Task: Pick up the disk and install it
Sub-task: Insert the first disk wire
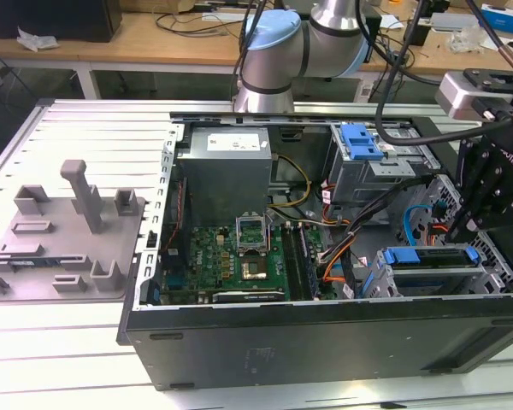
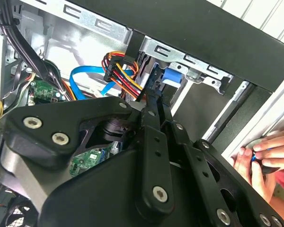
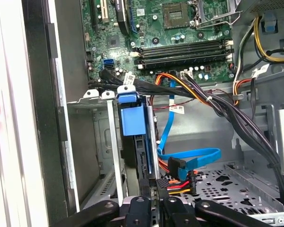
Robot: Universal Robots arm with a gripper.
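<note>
Blue-framed disk sits edge-on in drive bay.

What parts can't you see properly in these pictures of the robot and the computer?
- The disk: in the first wrist view it stands edge-on in its bay, so its label and metal face are hidden.
- The gripper: in the exterior view, dark links and the case wall hide its tips, so its grasp is unclear.
- A person's hand: in the second wrist view the picture's edge cuts it off, and what it pinches is too small to tell.
</note>
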